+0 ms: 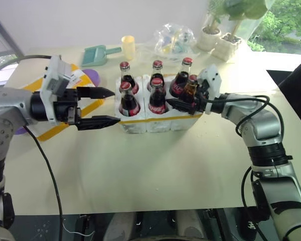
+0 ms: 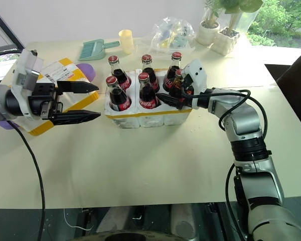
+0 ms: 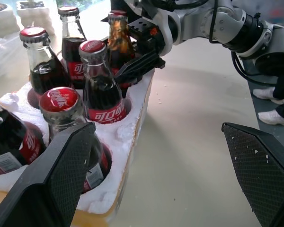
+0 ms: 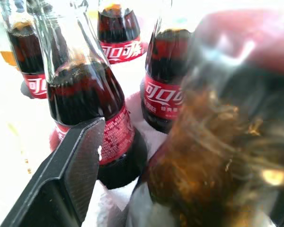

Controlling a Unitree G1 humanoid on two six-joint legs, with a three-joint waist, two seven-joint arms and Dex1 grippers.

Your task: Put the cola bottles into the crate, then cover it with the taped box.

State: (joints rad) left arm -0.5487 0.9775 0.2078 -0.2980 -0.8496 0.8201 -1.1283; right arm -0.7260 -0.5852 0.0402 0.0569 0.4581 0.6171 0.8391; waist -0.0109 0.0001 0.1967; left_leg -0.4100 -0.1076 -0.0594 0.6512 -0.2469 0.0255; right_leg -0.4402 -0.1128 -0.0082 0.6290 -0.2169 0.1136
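Observation:
The crate (image 1: 158,124), a low white styrofoam tray with a yellow band, stands mid-table with cola bottles upright in all six wells. My right gripper (image 1: 178,99) reaches in from the right, its jaws open around the front-right cola bottle (image 1: 191,86), whose cola is foamy. One finger (image 4: 71,175) stands a little apart from that bottle's glass; the other is hidden behind it. My left gripper (image 1: 115,106) hovers wide open and empty just left of the crate, pointing at it. The taped box (image 2: 65,74) lies behind the left gripper.
At the back of the table are a green dustpan (image 1: 95,55), a yellow cup (image 1: 128,46), a clear plastic bag (image 1: 174,37) and two potted plants (image 1: 218,36). A purple object (image 1: 93,76) lies by the taped box. Bare tabletop (image 1: 155,170) stretches in front of the crate.

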